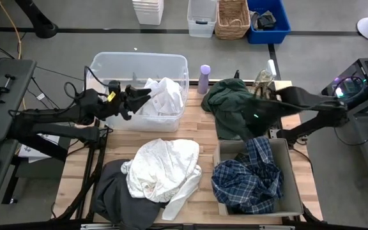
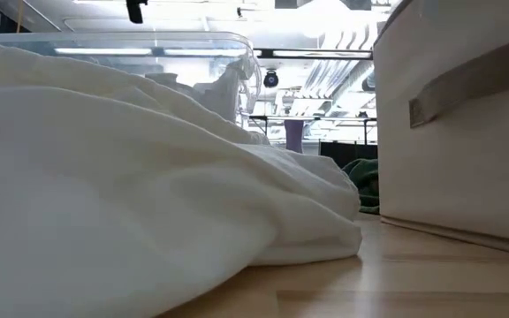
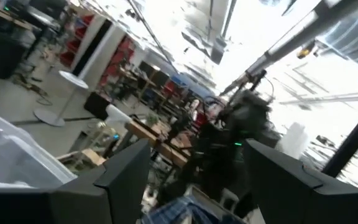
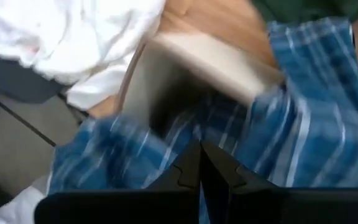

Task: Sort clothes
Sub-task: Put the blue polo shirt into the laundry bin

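Risk, principal: plaid shirt (image 1: 248, 182) lies heaped in the fabric box (image 1: 292, 185) at the bench's right front, with one fold rising over the box's far rim toward the right gripper (image 4: 201, 152). That gripper's fingers are pressed together above it. If cloth is nipped between them, a lift could drag the shirt back out. If not, the draped fold may slide onto the bench (image 1: 197, 134) or snag the dark green garment (image 1: 232, 96) just behind the box. Risk, secondary: left gripper (image 1: 144, 97), fingers spread and empty, hangs over the clear bin (image 1: 101, 64) beside the white garment (image 1: 161, 96) already in it. A careless descent could catch the bin wall or pull that piece out. Lilac bottle (image 1: 204, 78) stands between bin and green garment, liable to be tipped by either arm. Remaining stock: a cream garment (image 1: 165, 169) at centre front, overlapping a dark grey garment (image 1: 117, 195) at left front. Obscured: whether the right fingers actually pinch any plaid cannot be made out from the wrist view. The low view is filled by the cream cloth and the box's side. The grey garment runs partly under the cream one and off the front edge.
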